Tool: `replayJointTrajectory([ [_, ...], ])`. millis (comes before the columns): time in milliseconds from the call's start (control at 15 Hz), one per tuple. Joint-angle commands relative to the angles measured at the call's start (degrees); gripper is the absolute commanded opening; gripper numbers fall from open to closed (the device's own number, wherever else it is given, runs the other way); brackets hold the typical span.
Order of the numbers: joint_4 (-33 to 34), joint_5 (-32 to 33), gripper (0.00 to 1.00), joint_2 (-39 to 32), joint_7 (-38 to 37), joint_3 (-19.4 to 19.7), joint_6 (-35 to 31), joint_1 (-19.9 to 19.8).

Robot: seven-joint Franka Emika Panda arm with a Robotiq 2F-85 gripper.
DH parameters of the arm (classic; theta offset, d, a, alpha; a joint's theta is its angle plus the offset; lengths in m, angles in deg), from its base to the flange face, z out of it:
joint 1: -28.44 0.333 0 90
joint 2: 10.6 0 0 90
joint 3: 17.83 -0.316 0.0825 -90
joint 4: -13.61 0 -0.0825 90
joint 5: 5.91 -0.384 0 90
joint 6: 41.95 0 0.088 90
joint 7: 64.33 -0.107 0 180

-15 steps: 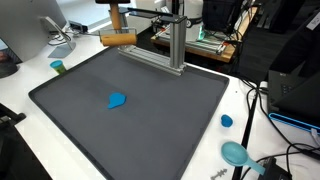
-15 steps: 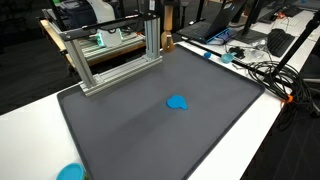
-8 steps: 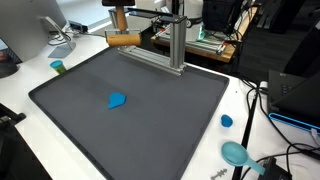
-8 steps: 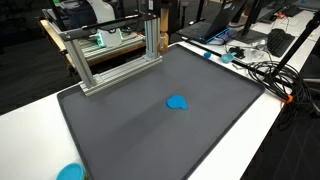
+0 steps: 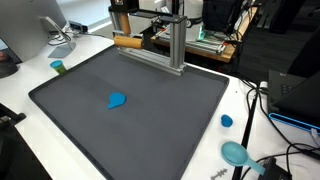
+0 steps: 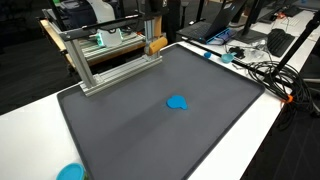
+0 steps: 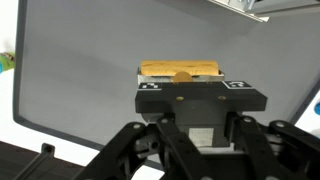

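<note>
My gripper is shut on a tan wooden piece, which lies crosswise just beyond the black jaws in the wrist view. In an exterior view the gripper hangs high over the far edge of the dark grey mat, with the wooden piece below it, close beside the aluminium frame. In an exterior view the wooden piece shows next to the frame's post. A small blue object lies on the mat, well away from the gripper.
A small teal cup stands off the mat's left side. A blue cap and a teal dish lie on the white table at the right, among cables. The teal cup sits near the middle of a mat side.
The gripper has carried the wooden piece a little sideways; it still shows beside the frame's post in an exterior view. The blue object has not moved.
</note>
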Motion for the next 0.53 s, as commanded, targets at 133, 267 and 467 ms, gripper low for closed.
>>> replayJointTrajectory([
  [133, -9.0, -2.8, 0.22, 7.4, -15.2, 0.9, -0.1, 0.2],
  [267, -13.1, -4.1, 0.22, 10.6, -17.6, 1.0, -1.0, 0.4],
  [467, -18.7, -5.1, 0.22, 14.7, -20.1, 1.2, -2.3, 0.2],
])
